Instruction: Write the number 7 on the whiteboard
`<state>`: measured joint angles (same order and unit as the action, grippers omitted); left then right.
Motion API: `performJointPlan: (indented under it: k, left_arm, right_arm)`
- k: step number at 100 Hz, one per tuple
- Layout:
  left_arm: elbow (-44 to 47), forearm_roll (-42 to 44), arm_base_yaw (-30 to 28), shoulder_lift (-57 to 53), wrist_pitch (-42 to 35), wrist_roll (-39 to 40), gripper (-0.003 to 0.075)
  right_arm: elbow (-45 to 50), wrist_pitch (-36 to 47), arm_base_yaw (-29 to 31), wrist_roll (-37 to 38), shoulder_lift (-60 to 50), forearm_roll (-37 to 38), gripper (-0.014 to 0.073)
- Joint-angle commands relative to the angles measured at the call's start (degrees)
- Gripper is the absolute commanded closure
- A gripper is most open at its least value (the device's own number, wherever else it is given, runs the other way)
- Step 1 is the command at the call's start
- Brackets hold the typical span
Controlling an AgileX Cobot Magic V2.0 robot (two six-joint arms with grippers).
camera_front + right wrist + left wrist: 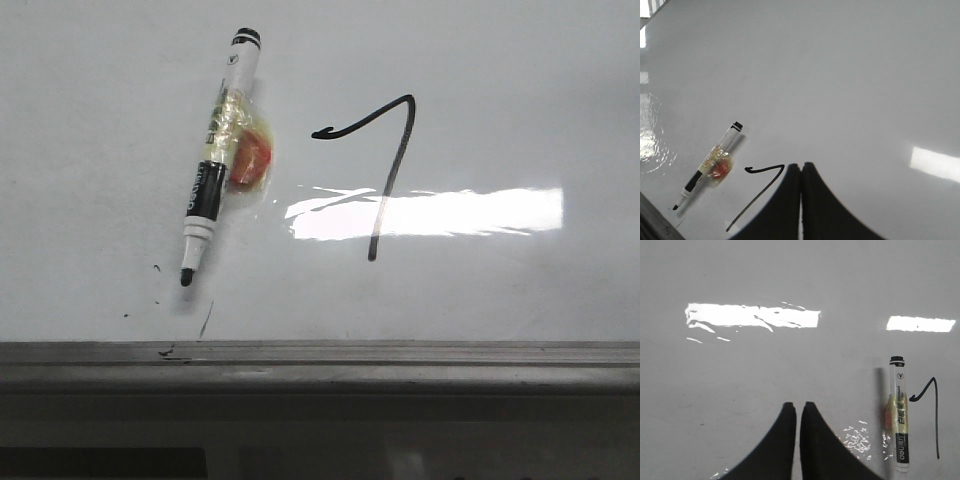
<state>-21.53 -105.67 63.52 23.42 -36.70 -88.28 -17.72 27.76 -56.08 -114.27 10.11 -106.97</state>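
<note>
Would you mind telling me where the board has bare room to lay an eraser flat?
The whiteboard is bare to the right of the number 7 and left of the marker. It is crowded between marker and 7, and below the marker tip, where specks sit near the ledge.

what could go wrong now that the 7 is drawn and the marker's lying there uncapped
The marker lies uncapped on the whiteboard, tip toward the grey ledge; a nudge could roll it and add stray marks. It could also dry out. A sweep by either shut gripper, left or right, might smear the number 7.
</note>
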Motion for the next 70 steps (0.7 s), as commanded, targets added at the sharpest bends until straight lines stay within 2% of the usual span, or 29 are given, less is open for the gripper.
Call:
performJointPlan:
  k: [1, 70]
  left_arm:
    - [-1.0, -1.4, 0.3, 0.1, 1.4, -0.2, 0.0741]
    - [-1.0, -1.4, 0.3, 0.2, 1.6, -0.2, 0.0741]
  right_arm:
    - [-1.6, -1.6, -0.1, -0.8, 0.2, 0.3, 0.0660]
    - [-1.6, -2.0, -0.1, -0.8, 0.2, 0.3, 0.0660]
